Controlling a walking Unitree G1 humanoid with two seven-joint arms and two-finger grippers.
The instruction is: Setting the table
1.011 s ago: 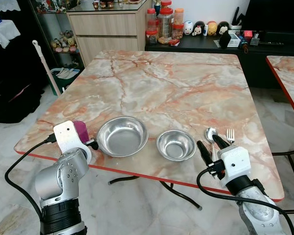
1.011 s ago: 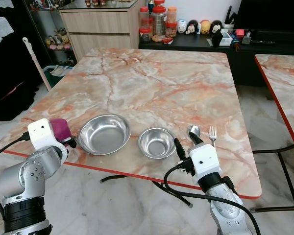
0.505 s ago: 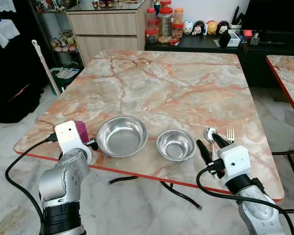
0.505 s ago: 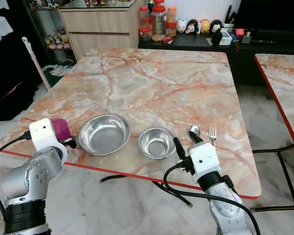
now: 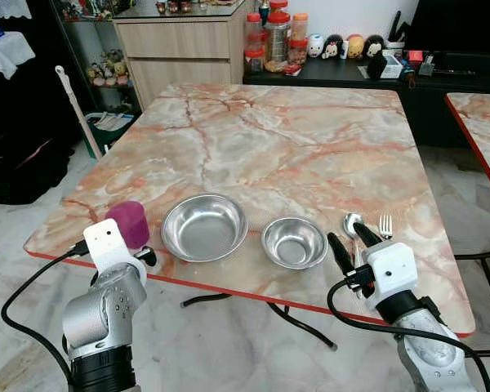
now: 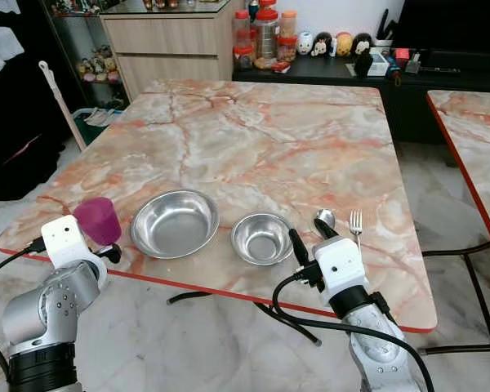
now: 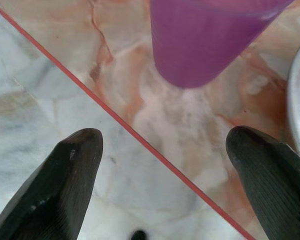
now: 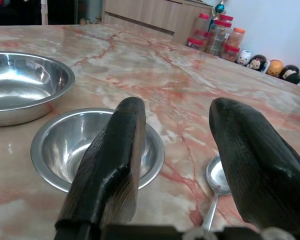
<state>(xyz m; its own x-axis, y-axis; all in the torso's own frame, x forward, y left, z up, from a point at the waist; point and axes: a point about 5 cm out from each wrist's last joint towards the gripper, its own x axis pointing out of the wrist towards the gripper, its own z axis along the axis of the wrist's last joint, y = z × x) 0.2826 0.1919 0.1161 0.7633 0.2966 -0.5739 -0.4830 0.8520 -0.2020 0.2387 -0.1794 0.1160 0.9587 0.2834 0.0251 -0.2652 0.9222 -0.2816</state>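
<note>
A purple cup [image 5: 129,222] stands upright near the front left corner of the marble table [image 5: 310,139]. My left gripper [image 7: 165,145] is open just short of the cup, over the table's red front edge, touching nothing. Right of the cup sit a large steel bowl [image 5: 204,227] and a small steel bowl [image 5: 294,242]. A spoon [image 5: 350,222] and a fork [image 5: 384,224] lie side by side to the right of the small bowl. My right gripper [image 5: 351,243] hovers open at the front edge, just before the spoon, holding nothing.
A second marble table [image 5: 482,131] stands to the right across a gap. Behind the table are a wooden sideboard [image 5: 180,49], jars [image 5: 269,37] and a dark cabinet with figurines. A white mop handle [image 5: 73,106] leans at the left. Marble floor lies in front.
My left gripper has drawn back from the purple cup toward the table's edge and dropped lower. The cup now stands free. The right arm has not moved.
</note>
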